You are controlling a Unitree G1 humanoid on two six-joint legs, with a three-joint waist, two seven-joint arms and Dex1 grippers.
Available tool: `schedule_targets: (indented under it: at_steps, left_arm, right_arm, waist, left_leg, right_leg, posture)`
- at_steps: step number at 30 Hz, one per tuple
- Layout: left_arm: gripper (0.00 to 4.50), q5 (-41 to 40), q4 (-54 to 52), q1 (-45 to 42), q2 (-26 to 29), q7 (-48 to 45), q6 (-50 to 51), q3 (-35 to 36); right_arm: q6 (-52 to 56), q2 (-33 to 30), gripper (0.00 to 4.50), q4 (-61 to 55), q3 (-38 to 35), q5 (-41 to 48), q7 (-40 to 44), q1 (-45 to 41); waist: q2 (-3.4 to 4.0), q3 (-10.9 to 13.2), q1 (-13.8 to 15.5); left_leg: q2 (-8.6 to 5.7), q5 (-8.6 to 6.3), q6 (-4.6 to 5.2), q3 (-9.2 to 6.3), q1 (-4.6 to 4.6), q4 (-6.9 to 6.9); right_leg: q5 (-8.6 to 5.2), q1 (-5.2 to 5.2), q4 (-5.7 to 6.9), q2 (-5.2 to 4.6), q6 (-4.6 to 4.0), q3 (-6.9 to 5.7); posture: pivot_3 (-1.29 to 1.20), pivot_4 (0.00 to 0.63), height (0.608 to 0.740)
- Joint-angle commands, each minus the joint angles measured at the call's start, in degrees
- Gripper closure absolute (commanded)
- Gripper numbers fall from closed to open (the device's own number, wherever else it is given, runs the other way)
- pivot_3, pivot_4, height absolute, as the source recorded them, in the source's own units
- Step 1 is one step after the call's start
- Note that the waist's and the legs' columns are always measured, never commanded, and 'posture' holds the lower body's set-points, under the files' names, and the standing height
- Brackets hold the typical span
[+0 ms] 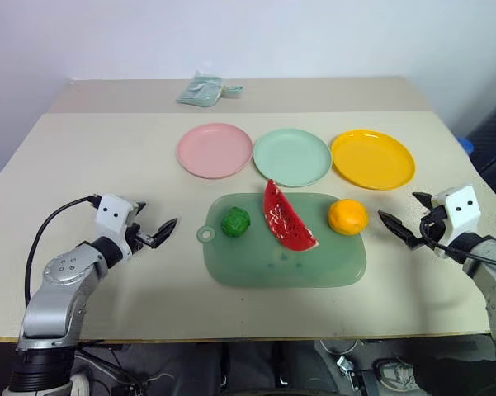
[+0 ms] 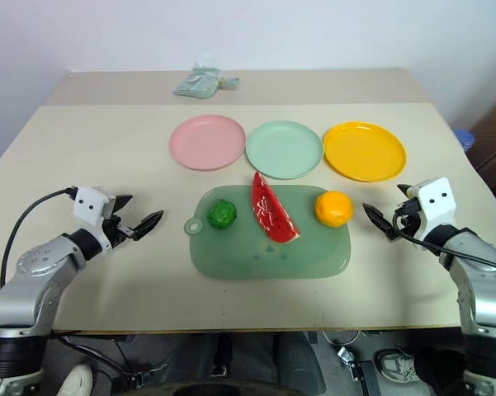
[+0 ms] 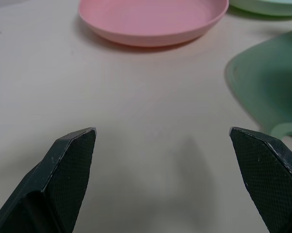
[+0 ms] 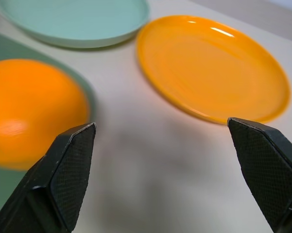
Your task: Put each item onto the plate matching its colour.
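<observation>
A bumpy dark green ball (image 1: 235, 222), a red watermelon wedge (image 1: 287, 218) and a round orange fruit (image 1: 347, 217) lie in a row on a large green board (image 1: 285, 268). Behind the board stand a pink plate (image 1: 214, 149), a mint green plate (image 1: 292, 157) and a yellow-orange plate (image 1: 373, 158), all bare. My left gripper (image 1: 158, 221) hovers open over the table left of the board, its fingers (image 3: 70, 165) wide apart and pointing toward the pink plate (image 3: 150, 19). To the right of the orange fruit (image 4: 29, 107), my right gripper (image 1: 399, 206) is open and holds nothing.
A pale green folded packet (image 1: 205, 89) lies at the back of the table (image 1: 107, 157). The board's ring handle (image 1: 206, 234) points toward my left gripper. Bare tabletop lies on both sides of the board and in front of it.
</observation>
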Motion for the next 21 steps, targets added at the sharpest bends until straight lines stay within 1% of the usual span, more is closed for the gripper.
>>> schedule_targets:
  at_steps: [1, 11, 16, 18, 21]
  left_arm:
    - [0.0, -0.8, -2.5, -1.6, 0.1, 0.1, 0.4, -0.1]
    - [0.0, -1.5, -6.0, -2.2, -0.6, 0.0, 3.0, -2.2]
    - [0.0, -3.5, -6.0, -5.1, -0.1, -5.2, 3.3, -5.9]
    - [0.0, -3.3, -5.7, -6.6, 0.1, -7.4, 2.8, -8.6]
    - [0.0, -2.3, -4.3, -8.6, 0.3, -9.7, 1.9, -11.7]
  right_arm:
    - [0.7, -0.2, 0.08, -3.5, -2.2, 1.1, -0.7, 0.5]
    - [1.5, -0.3, 0.08, -6.0, -2.2, 1.2, -1.3, 1.3]
    - [3.0, -0.8, 0.08, -10.0, -2.9, 3.1, -1.3, 0.2]
    - [5.8, -1.2, 0.08, -13.0, -3.5, 6.4, -0.6, -0.6]
    - [14.0, -2.1, 0.08, -18.3, -5.2, 17.1, 2.2, -1.8]
  waist:
    - [0.0, 0.0, 0.0]
    - [0.0, 0.0, -0.1]
    - [0.0, 0.0, 0.0]
    - [0.0, 0.0, 0.0]
    - [0.01, 0.0, -0.1]
  left_leg:
    - [0.0, 0.0, 0.0, 0.0, 0.0, 0.01]
    - [0.0, 0.0, 0.0, 0.0, 0.01, 0.01]
    - [0.0, 0.0, 0.0, 0.0, 0.01, 0.02]
    - [0.0, 0.0, 0.0, 0.0, 0.01, 0.02]
    - [0.0, 0.0, 0.0, 0.0, 0.01, 0.03]
  right_leg:
    - [0.0, 0.01, 0.0, 0.0, 0.0, 0.0]
    - [0.0, 0.01, 0.0, 0.0, 0.0, 0.0]
    - [0.0, 0.02, 0.0, 0.0, 0.0, -0.01]
    - [0.0, 0.02, 0.0, 0.0, 0.0, -0.01]
    - [0.0, 0.02, 0.0, 0.01, 0.0, -0.01]
  posture:
    - [0.0, 0.15, 0.74]
    - [0.0, 0.15, 0.74]
    - [0.0, 0.15, 0.74]
    - [0.0, 0.15, 0.74]
    - [0.0, 0.15, 0.74]
